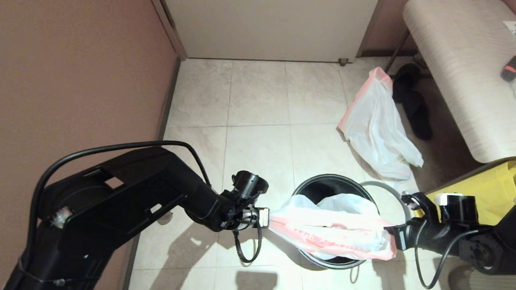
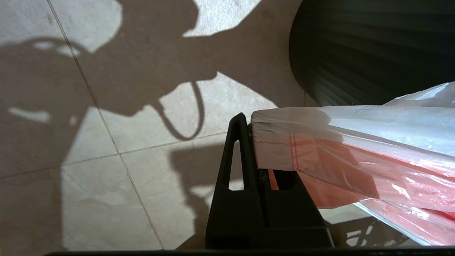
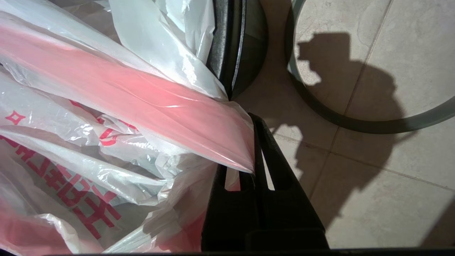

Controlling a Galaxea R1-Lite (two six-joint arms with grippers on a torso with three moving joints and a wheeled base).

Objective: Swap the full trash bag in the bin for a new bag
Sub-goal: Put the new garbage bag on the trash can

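The new bag [image 1: 330, 235], white with red characters and a pink band, is stretched flat across the mouth of the black bin [image 1: 326, 186]. My left gripper [image 1: 266, 217] is shut on its left end; my right gripper [image 1: 392, 240] is shut on its right end. In the left wrist view the left gripper [image 2: 250, 124] pinches the bag's folded edge [image 2: 284, 142] beside the bin wall [image 2: 373, 46]. In the right wrist view the right gripper [image 3: 253, 142] clamps the pink band [image 3: 142, 103] just outside the bin [image 3: 231, 42]. The full trash bag [image 1: 376, 124] lies slumped on the floor beyond the bin.
The grey hoop [image 1: 390, 191] lies on the tiles right of the bin, also seen as the hoop [image 3: 355, 122] by the right wrist. A bench [image 1: 460, 76] and a yellow bag [image 1: 499, 184] stand at right, black slippers [image 1: 412, 100] under the bench, a wall [image 1: 68, 64] at left.
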